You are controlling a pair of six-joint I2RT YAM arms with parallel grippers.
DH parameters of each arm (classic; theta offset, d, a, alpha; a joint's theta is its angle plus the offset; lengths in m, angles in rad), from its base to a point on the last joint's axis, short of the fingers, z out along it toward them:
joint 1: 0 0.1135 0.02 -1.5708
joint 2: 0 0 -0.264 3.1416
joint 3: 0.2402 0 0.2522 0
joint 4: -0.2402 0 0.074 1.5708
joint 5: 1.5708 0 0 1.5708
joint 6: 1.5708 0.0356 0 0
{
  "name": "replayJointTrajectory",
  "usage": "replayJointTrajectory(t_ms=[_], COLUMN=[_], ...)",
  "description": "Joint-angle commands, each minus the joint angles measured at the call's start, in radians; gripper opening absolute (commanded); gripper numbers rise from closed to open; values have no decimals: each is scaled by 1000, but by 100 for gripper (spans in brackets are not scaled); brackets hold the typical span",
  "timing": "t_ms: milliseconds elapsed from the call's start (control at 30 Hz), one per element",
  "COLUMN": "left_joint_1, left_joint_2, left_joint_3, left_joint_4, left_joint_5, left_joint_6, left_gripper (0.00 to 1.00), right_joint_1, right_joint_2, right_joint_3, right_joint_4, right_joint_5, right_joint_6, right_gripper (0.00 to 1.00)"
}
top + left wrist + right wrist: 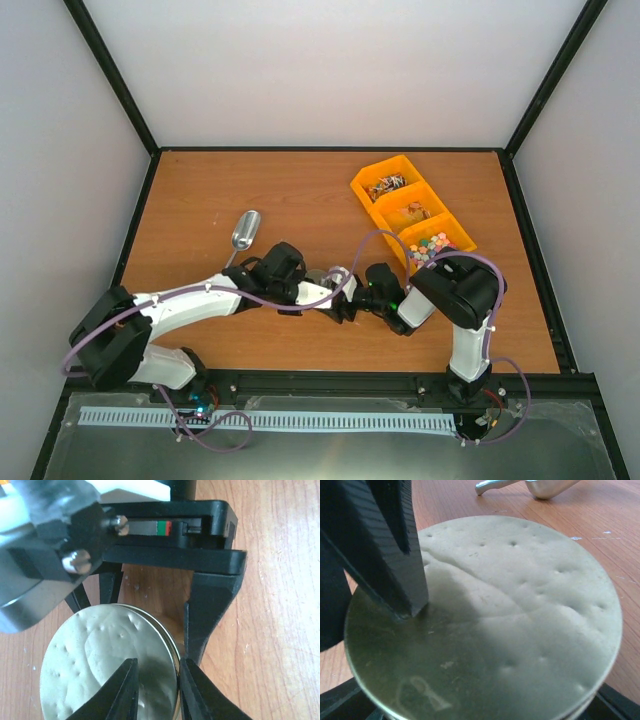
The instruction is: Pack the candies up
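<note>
Between the two arms, a round metal tin [485, 615] sits on the wooden table [220, 180] with both grippers at it. The left gripper [157, 667] is nearly closed and pinches the tin's rim. One of its fingers [395, 555] rests on the dimpled top and the other presses the outside of the edge, with only a narrow gap between them. The right gripper [152, 630] comes in from the opposite side, spread wide, with a finger on each flank of the tin. It seems to clasp the tin across its full width, and one fingertip visibly touches the rim.

The candies [415, 212] are well apart from both grippers, beyond the right gripper and off to its right. They lie as a small reddish-brown cluster in the middle of three orange bins [362, 188] set in a row. The bin nearest the right gripper holds a heap of many-coloured pieces, and the farthest holds a darker, mixed heap. The pieces are too small to count.

A metal scoop [244, 230] lies beyond the left gripper and to its left, near it but not touching.

I count two grippers, one tin, one scoop and three bins.
</note>
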Motion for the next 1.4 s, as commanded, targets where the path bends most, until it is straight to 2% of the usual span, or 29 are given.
replayJointTrajectory(t_ms=[0, 200, 467, 533, 633, 667, 800, 1100, 1367], left_joint_1=[8, 44, 118, 119, 119, 119, 112, 73, 73], left_joint_2=[-25, -42, -78, -87, -94, -96, -90, -8, 55], left_joint_3=[-28, -37, -38, -14, 33, 38, 30, 48, 101], left_joint_4=[-23, -32, -51, -93, -156, -157, -98, -6, 19], left_joint_5=[-72, -70, -61, -32, 47, 65, 80, 19, 34], left_joint_6=[84, 98, 106, 62, -45, -87, -224, -326, -379], left_gripper=[22, 21, 23, 36, 67, 74, 87, 94, 93], right_joint_1=[11, 10, 9, 9, 8, 9, 9, 9, 10], right_joint_2=[19, 16, 9, 7, 7, 8, 15, 19, 23], right_joint_3=[-12, -12, -17, -14, -11, -11, -4, 1, 5], right_joint_4=[-1, -16, -33, -33, -33, -32, -33, -38, -44], right_joint_5=[-44, -52, -55, -49, -39, -35, -21, -15, -19], right_joint_6=[-21, -24, -30, -21, -7, -2, 12, 18, 22], right_gripper=[49, 42, 38, 38, 37, 37, 37, 37, 37])
